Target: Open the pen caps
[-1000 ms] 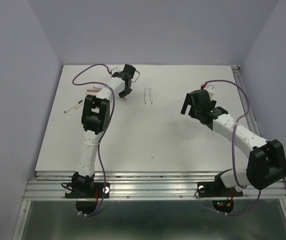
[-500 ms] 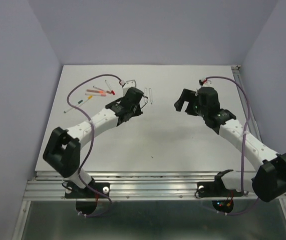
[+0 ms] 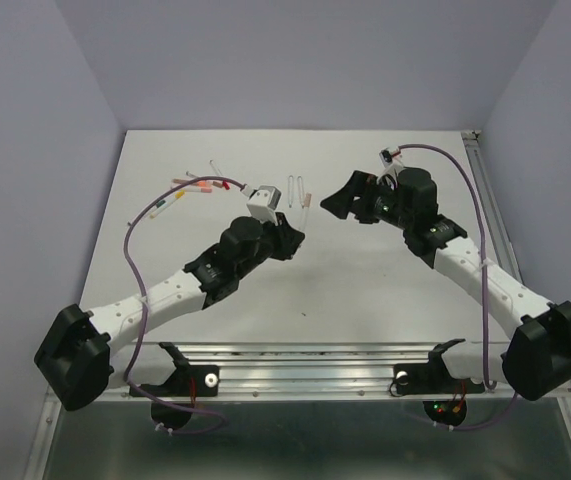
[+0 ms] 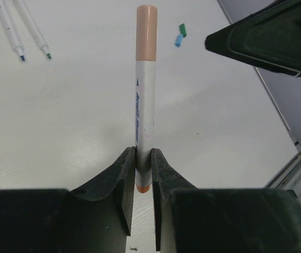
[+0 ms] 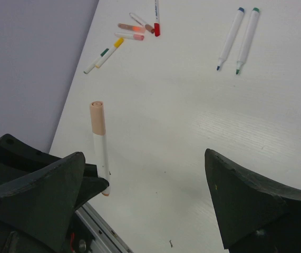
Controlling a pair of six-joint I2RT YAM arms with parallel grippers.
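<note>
My left gripper (image 4: 143,158) is shut on the lower end of a white pen (image 4: 144,105) and holds it up above the table. The pen's peach cap (image 4: 146,31) is on at the far end. In the top view the left gripper (image 3: 293,232) is at the table's middle, with the pen (image 3: 307,201) pointing to the back of the table. The right gripper (image 5: 150,200) is open wide and empty, close beside the capped end (image 5: 97,118), not touching it. Loose blue (image 4: 177,40) and green (image 4: 182,28) caps lie on the table.
Two uncapped white pens (image 3: 297,188) lie side by side at the back centre, also in the right wrist view (image 5: 239,37). A cluster of capped pens (image 3: 203,184) lies at the back left, with one green and one yellow pen (image 3: 165,205) nearer the left edge. Walls stand on three sides.
My left arm has swung from the pen cluster at the back left to the table's middle, carrying the peach-capped pen. My right gripper has moved left toward it.
</note>
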